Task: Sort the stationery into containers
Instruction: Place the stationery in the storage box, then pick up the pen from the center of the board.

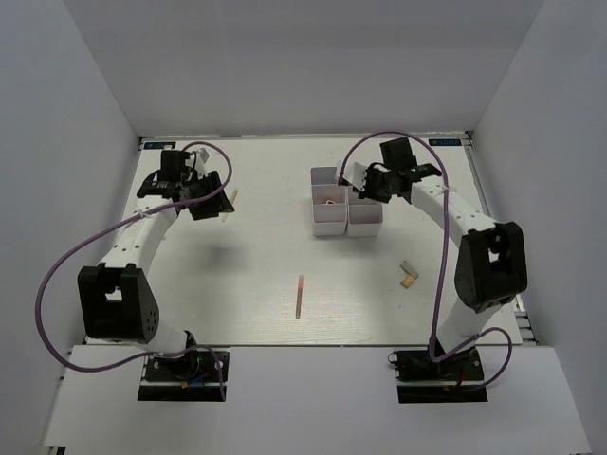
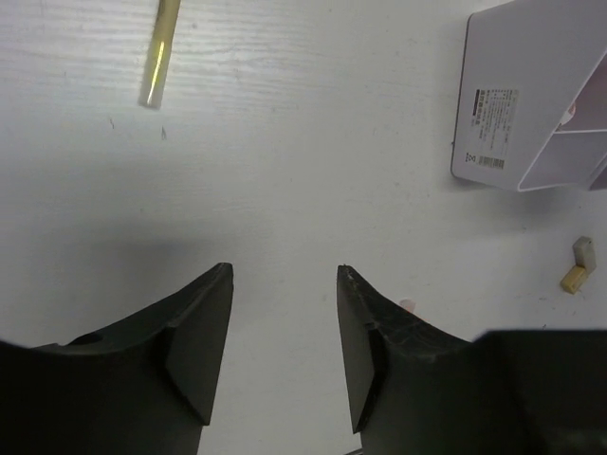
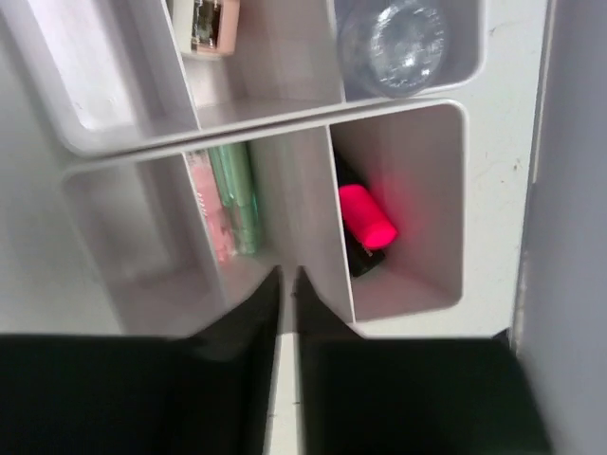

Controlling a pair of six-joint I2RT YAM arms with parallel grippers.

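The white organiser stands at the back centre-right. My right gripper hovers over it, jaws shut and empty. In the right wrist view the gripper is above a dividing wall. One compartment holds pink and green tubes, and another holds a black marker with a pink cap. My left gripper is open and empty at the back left. In the left wrist view it is above bare table, with a translucent yellow-green tube lying ahead of it. A thin orange stick lies mid-table.
Two small beige blocks lie right of centre, also in the left wrist view. The organiser's far compartments hold a clear round item and a rose-beige piece. White walls enclose the table on three sides.
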